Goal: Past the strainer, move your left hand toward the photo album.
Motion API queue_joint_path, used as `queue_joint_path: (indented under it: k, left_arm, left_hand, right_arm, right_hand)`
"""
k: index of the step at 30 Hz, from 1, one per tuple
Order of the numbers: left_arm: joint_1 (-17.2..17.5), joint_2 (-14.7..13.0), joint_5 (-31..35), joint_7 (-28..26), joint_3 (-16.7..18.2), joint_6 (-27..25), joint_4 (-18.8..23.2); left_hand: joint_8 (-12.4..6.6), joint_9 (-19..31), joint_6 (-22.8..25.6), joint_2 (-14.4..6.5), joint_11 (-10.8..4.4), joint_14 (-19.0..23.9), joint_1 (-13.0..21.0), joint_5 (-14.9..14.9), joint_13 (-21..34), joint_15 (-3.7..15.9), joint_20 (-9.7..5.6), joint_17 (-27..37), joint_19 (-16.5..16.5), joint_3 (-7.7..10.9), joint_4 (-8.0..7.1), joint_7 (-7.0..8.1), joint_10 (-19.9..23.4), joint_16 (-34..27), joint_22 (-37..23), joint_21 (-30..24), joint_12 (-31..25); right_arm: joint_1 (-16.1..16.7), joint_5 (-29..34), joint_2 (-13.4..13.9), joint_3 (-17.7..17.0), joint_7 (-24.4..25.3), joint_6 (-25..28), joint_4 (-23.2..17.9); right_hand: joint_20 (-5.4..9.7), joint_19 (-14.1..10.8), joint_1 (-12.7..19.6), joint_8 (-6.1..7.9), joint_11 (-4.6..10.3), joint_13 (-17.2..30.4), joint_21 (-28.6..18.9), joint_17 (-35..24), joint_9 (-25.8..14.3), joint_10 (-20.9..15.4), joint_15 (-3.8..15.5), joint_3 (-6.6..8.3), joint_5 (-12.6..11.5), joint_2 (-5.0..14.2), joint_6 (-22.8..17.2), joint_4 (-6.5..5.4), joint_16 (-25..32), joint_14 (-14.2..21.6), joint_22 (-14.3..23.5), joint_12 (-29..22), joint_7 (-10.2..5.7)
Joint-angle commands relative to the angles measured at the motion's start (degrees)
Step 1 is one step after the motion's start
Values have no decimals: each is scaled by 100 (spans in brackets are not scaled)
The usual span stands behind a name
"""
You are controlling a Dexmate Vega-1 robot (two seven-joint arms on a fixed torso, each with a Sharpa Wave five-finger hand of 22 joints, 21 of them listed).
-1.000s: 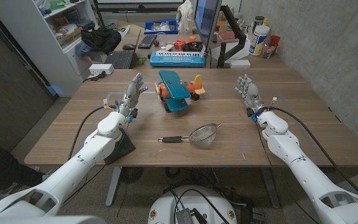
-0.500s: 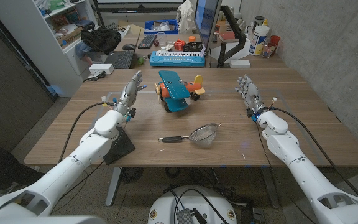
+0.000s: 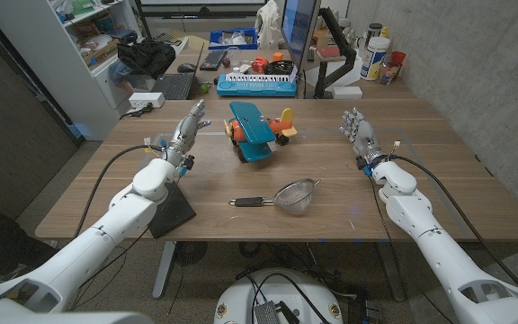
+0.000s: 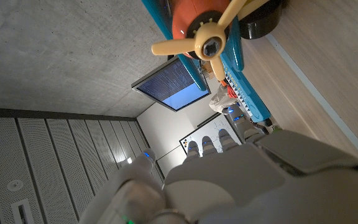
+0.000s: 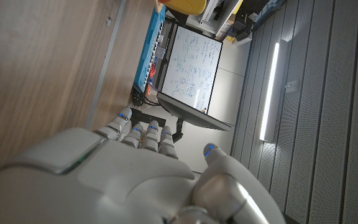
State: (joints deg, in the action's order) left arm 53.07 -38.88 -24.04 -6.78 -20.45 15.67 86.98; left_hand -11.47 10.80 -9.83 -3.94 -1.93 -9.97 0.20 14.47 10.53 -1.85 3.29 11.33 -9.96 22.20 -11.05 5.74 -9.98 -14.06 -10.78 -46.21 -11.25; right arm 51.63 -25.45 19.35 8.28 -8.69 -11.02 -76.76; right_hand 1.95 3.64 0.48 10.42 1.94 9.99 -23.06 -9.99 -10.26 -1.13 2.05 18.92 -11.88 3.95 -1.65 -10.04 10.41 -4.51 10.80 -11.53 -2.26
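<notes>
Wooden table (image 3: 448, 180): carries everything named below; both arms come over its near edge.
Photo album (image 3: 174, 214): a dark, flat-sided thing at the near left edge of the table, partly hidden under the left forearm. It lies well on the near side of the left hand.
Left hand (image 3: 190, 123): held up over the far left part of the table, fingers stretched out straight and close together, pointing away from the robot and past the left side of the toy plane. It holds nothing. In the left wrist view the back of the hand (image 4: 229, 180) shows with the plane's propeller beyond the fingertips.
Toy plane (image 3: 257, 131): teal wings, orange nose, standing at the far middle of the table, just right of the left hand and apart from it.
Strainer (image 3: 298, 194): metal mesh bowl at the near middle, its dark handle pointing left; well apart from both hands.
Right hand (image 3: 357, 129): held level over the far right part of the table, fingers pointing away from the robot and slightly spread, nothing in them. The right wrist view shows its back (image 5: 123, 180) above bare wood.
</notes>
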Motion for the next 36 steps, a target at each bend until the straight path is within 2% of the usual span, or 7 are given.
queue_joint_path:
  k: [1, 7, 16, 36]
  left_arm:
    - [170, -192, 151, -60, 86, 17, 292]
    - [216, -331, 341, -73, 105, 32, 451]
    - [259, -354, 303, -48, 171, 38, 544]
    - [452, -597, 502, -52, 325, 125, 784]
  left_hand:
    - [-15, 19, -913, -594, 40, -1004, 55, 37, 17, -17, 31, 23, -1368, 19, 26, 56, -777, 3, -19, -3, -12]
    - [-12, 20, -911, -593, 39, -1027, 58, 35, 18, 17, 21, 25, -1382, 21, 27, 54, -790, 19, -18, 5, -5]
    - [-9, 21, -909, -586, 53, -1050, 61, 31, 18, 58, 6, 25, -1425, 22, 28, 48, -802, 39, -17, 27, 0]
    - [-1, 21, -912, -578, 63, -1072, 76, 27, 18, 82, 24, 24, -1441, 31, 38, 46, -815, 66, -14, 44, 5]
  right_arm:
    - [47, 28, -27, -35, -3, 19, -53]
    - [60, 33, -34, -38, -2, 35, -66]
    - [75, 48, -42, -38, 15, 50, -96]
    - [99, 112, -57, -26, 92, 91, -151]
  right_hand:
    - [276, 3, 35, 51, 1, 31, 7, -13, -18, -25, 101, 28, -36, 529, -39, -3, 18, 0, 20, -20, -27]
    - [278, 2, 32, 52, 3, 31, 12, -13, -18, -34, 106, 26, -36, 526, -45, -6, 18, 2, 21, -23, -26]
    - [274, 1, 27, 52, 6, 31, 16, -15, -18, -40, 107, 23, -35, 525, -50, -11, 18, 3, 21, -24, -23]
    - [278, -8, 27, 52, 16, 31, 27, -14, -19, -37, 112, 28, -37, 530, -62, -14, 15, 5, 21, -19, -32]
